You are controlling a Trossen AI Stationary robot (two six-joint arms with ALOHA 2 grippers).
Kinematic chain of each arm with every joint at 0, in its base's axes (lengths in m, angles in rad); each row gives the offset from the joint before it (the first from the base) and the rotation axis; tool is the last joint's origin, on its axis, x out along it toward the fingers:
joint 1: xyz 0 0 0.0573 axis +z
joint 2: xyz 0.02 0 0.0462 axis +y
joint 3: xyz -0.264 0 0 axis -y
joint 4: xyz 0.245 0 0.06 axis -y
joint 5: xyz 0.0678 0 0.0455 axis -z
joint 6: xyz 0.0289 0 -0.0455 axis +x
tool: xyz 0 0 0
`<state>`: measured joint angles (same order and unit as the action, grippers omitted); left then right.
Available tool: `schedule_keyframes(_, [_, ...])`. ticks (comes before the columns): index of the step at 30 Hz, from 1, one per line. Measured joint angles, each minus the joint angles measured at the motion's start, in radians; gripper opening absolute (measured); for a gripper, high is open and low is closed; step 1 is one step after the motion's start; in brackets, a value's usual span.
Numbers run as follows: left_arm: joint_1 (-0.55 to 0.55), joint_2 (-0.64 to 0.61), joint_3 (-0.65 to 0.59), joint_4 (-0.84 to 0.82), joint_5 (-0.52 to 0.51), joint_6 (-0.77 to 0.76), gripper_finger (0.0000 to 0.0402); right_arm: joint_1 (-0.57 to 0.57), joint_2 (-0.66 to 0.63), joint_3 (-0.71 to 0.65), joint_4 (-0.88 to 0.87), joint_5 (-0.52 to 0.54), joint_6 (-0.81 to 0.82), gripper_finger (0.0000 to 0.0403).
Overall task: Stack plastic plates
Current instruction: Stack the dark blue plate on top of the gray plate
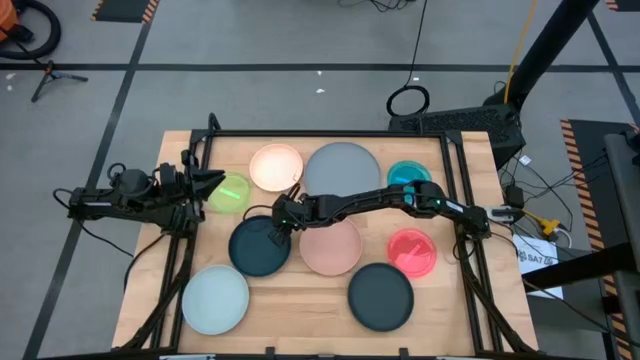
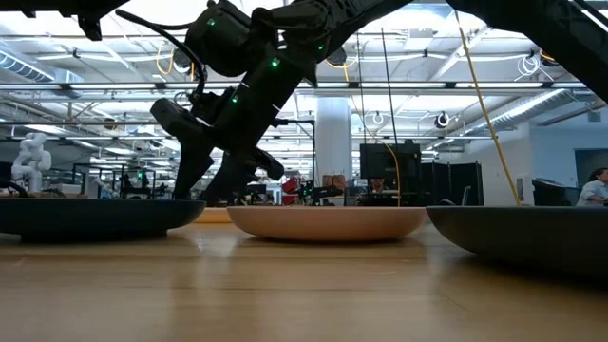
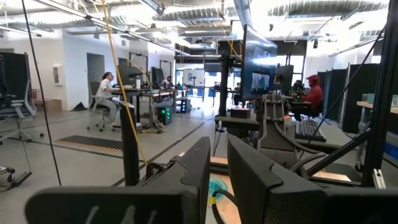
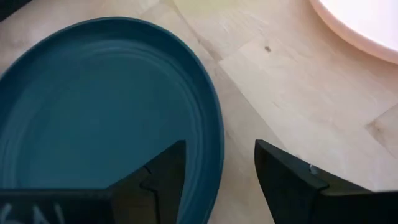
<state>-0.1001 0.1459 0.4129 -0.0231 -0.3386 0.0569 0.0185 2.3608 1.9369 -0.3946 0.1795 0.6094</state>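
- Your right gripper [image 1: 278, 228] is low over the right rim of the dark blue plate [image 1: 259, 246], near the middle of the table [image 1: 290, 290]. Its two fingers are apart, one over the plate and one over the bare wood just beside it.
- If you close too high, the fingers could miss the thin rim and just snap on air.
- If you push down too hard, the rim could tip up and the plate could slide away across the wood.
- The pink plate [image 1: 331, 246] sits just beside this one. Swing wide and you could bump it.
- The plates are all spread out, not stacked yet: the big grey plate [image 1: 342, 168], the cream plate [image 1: 276, 166], the green plate [image 1: 229, 193], the teal plate [image 1: 408, 175], the red plate [image 1: 411, 251], the pale blue plate [image 1: 215, 299] and the other dark plate [image 1: 381, 295].
- A plate held by one edge could droop and slip out while you carry it.
- Your left gripper [image 1: 210, 182] waits at the left edge near the green plate, with its fingers a little apart. Keep the carried plate clear of it.
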Motion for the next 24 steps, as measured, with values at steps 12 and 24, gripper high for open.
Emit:
schedule_keyframes(12, [0.000, 0.000, 0.000, 0.000, 0.000, -0.014, 0.0062, 0.000, 0.017, 0.000, 0.016, 0.006, -0.003, 0.0183])
schedule_keyframes(24, [0.000, 0.000, -0.001, -0.002, 0.000, -0.013, 0.0062, 0.000, 0.058, 0.000, 0.044, 0.003, 0.000, 0.0164])
